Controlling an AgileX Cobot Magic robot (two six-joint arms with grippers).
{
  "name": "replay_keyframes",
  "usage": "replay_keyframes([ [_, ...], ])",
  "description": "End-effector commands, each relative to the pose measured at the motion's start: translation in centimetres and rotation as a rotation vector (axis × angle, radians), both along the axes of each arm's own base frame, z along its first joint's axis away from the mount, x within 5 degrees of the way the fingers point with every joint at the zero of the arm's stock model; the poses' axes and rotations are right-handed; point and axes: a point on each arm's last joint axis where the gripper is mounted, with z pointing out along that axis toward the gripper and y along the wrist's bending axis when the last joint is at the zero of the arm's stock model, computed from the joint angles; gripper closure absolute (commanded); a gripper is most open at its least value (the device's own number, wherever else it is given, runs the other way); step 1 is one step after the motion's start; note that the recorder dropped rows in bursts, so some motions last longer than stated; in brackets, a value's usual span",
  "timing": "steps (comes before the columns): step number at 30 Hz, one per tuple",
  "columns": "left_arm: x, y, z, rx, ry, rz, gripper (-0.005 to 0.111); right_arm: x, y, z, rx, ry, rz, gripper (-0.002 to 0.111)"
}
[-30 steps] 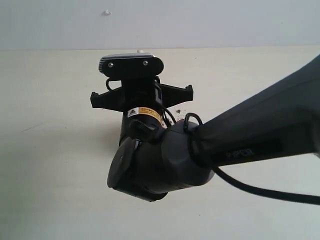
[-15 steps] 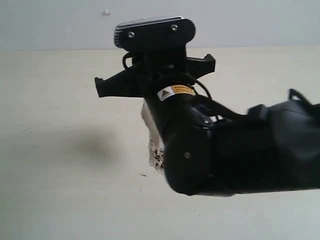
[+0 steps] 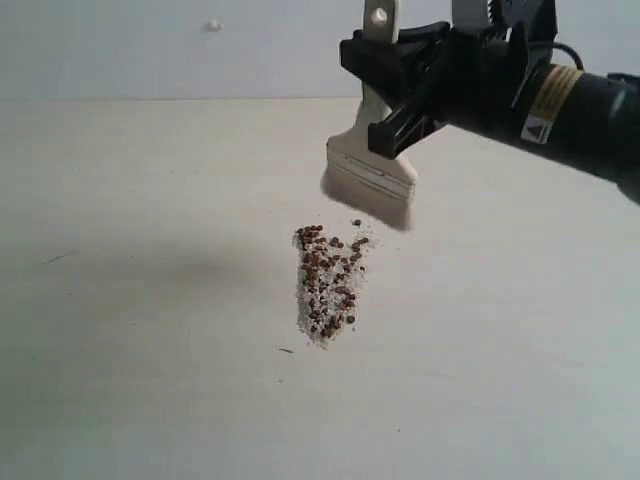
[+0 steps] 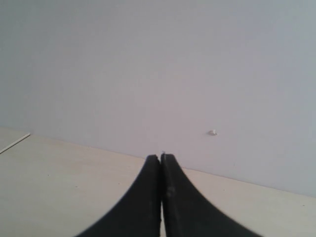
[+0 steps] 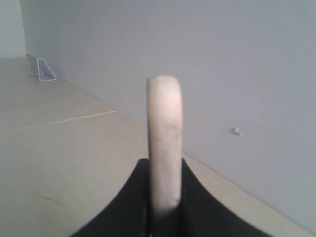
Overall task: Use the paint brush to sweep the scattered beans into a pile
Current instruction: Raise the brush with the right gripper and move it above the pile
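Note:
The dark reddish-brown beans (image 3: 328, 275) lie with whitish grit in one narrow pile in the middle of the pale table (image 3: 120, 300). Above and behind it hangs the paint brush (image 3: 372, 180), bristles down and off the surface, its wooden handle with the end hole pointing up. My right gripper (image 3: 405, 90) is shut on that handle; in the right wrist view the pale handle (image 5: 164, 143) stands upright between the black fingers (image 5: 129, 207) of the right gripper (image 5: 164, 197). My left gripper (image 4: 161, 160) is shut with nothing in it, facing the wall, out of the exterior view.
A grey wall (image 3: 150, 45) rises behind the table, with a small white speck (image 3: 213, 25) on it. A white mesh object (image 5: 43, 69) stands far off by the wall in the right wrist view. A few stray beans (image 3: 355, 224) sit at the pile's far end.
The right arm, which covered the middle of the table, has swung up and to the right with the brush, uncovering the bean pile.

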Motion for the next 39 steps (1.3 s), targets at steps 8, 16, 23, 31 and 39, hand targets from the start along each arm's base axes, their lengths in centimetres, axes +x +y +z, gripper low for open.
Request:
replay_keyframes([
  [8,0.0,0.0,-0.1,-0.009,-0.003,0.002,0.107,12.4,-3.1,-1.3,0.048,-0.012,0.301,0.108],
  [16,0.0,0.0,-0.1,-0.009,-0.003,0.002,0.107,17.4,-3.0,-3.9,0.08,0.047,0.31,0.108],
  [23,0.0,0.0,-0.1,-0.009,-0.003,0.002,0.107,18.4,-2.8,-7.3,-0.002,0.067,0.341,0.108],
  [31,0.0,0.0,-0.1,-0.009,-0.003,0.002,0.107,18.8,-2.7,-8.9,0.002,0.128,0.371,0.108],
  [39,0.0,0.0,-0.1,-0.009,-0.003,0.002,0.107,18.2,-2.5,-9.8,-0.016,0.278,0.416,0.108],
])
